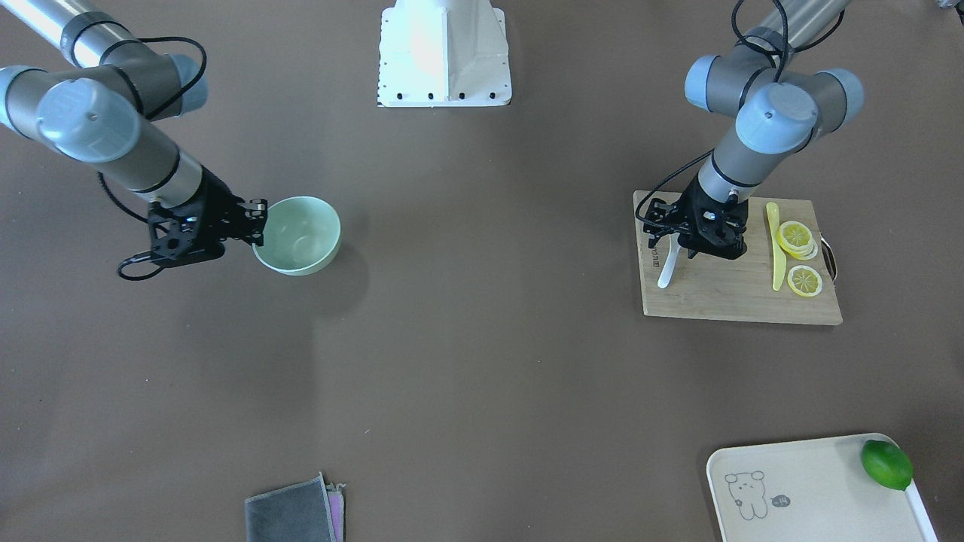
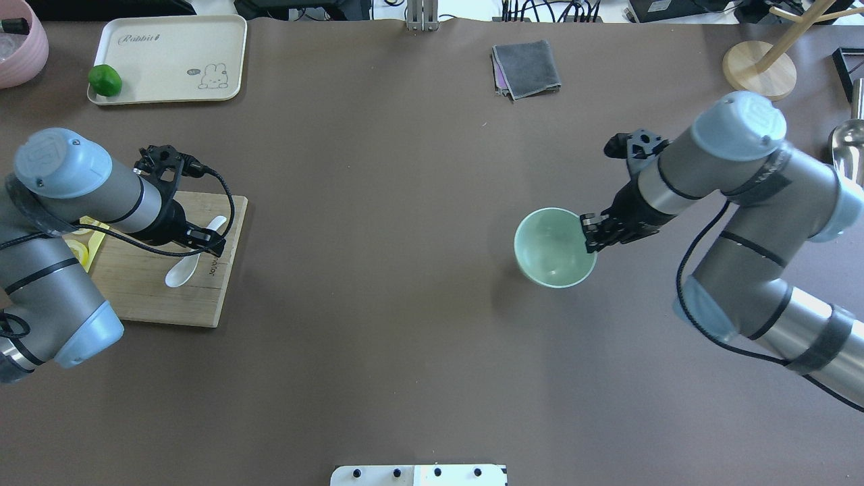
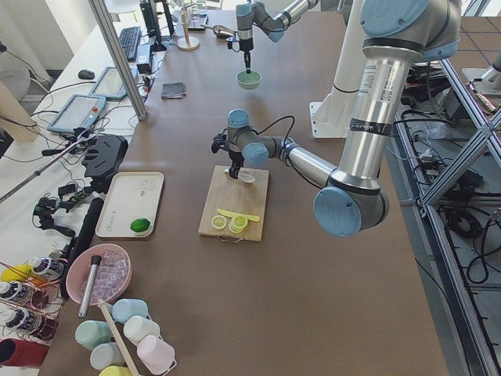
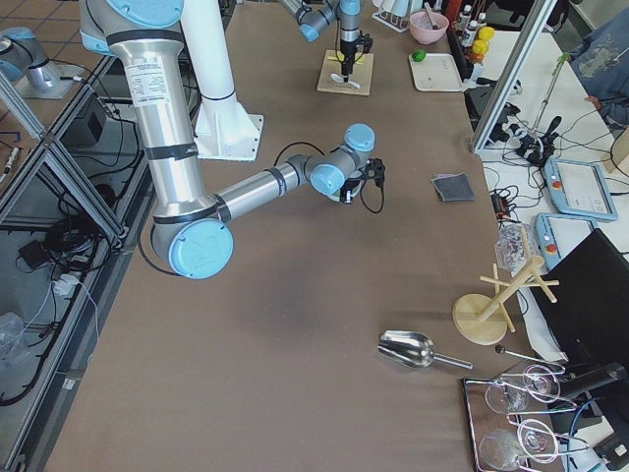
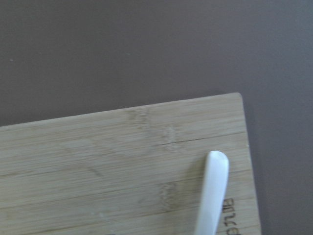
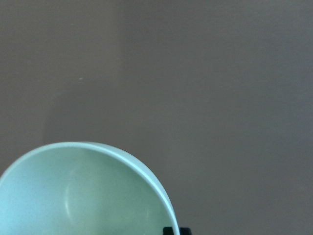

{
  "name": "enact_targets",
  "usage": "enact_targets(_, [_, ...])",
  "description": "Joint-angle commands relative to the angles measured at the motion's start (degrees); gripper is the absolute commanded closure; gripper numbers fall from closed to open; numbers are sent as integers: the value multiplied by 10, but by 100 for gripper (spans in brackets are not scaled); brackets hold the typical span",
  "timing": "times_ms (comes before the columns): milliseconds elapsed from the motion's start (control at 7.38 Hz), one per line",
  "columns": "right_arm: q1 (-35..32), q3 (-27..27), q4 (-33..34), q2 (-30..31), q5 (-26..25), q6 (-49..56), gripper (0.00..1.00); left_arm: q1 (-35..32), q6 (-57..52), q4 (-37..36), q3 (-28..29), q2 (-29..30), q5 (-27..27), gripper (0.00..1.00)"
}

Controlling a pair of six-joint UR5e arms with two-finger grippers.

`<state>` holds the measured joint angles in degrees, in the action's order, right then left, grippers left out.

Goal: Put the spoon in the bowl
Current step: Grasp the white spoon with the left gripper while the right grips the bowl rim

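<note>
The white spoon (image 2: 182,270) lies on a wooden cutting board (image 2: 155,300) at the table's left. Its handle (image 5: 212,191) points away from me. My left gripper (image 2: 204,241) is down on the spoon's neck with its fingers still open and closing; the spoon (image 1: 667,269) still rests on the board. The mint-green bowl (image 2: 550,250) sits right of centre. My right gripper (image 2: 588,235) is shut on the bowl's near right rim. One of its fingertips (image 6: 177,230) shows at the rim (image 6: 98,149) in the right wrist view.
A yellow knife-like utensil (image 1: 776,248) and lemon slices (image 1: 797,239) lie on the board beside the left gripper. A cream tray (image 2: 169,61) with a lime (image 2: 104,79) sits far left. A grey cloth (image 2: 526,67) lies at the far edge, a wooden stand (image 2: 759,67) far right.
</note>
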<state>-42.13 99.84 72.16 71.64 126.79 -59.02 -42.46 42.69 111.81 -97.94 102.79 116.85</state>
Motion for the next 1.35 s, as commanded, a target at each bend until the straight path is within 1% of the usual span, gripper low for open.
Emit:
enact_targets(0, [67,-2,0,-62,-50,-102,100,8,-12,-2,4,2,-13,54])
enact_targets(135, [83,-2,0,-70,-62,-116,100,7,-30,-4,4,2,-13,68])
enact_targets(271, [98,-4,0,-81,-72,-124,100,6,-31,-4,4,2,-14,100])
enact_targets(542, [135,-10,0,-108,-114,-161,100,4,-31,-4,-4,5,-13,100])
enact_targets(812, [152,-45,-1,-136,-146,-165,100,7,-9,-5,-2,51,-9,100])
enact_targets(948, [153,-61,0,-160,-152,-170,100,18,45,-5,-4,88,-7,100])
enact_targets(1083, [154,-74,-1,-170,-156,-187,75,47,96,-5,-4,117,-10,100])
enact_targets(1219, [153,-69,-1,-169,-164,-185,1,71,138,-5,-4,150,-12,100])
